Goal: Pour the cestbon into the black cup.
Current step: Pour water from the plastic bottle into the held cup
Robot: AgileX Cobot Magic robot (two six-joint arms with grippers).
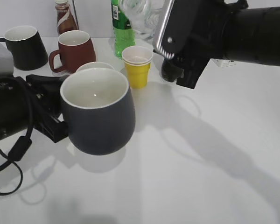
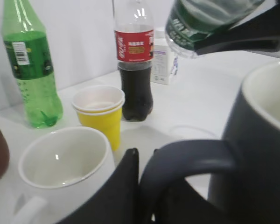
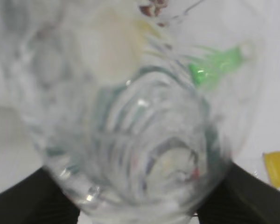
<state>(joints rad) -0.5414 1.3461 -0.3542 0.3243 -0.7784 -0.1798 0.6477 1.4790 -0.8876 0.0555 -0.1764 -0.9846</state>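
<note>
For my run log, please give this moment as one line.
left tool: holds black cup by handle | right tool: holds cestbon raised | pour: no water seen in cup

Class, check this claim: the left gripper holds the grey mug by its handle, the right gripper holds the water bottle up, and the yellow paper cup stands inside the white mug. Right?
One error. The yellow paper cup stands on the table behind the white mug, not inside it; the left wrist view shows the mug empty. The rest holds.

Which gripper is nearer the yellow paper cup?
Right. The right gripper, holding the cestbon, hangs just beside the yellow paper cup; the left gripper grips the black cup farther away.
</note>
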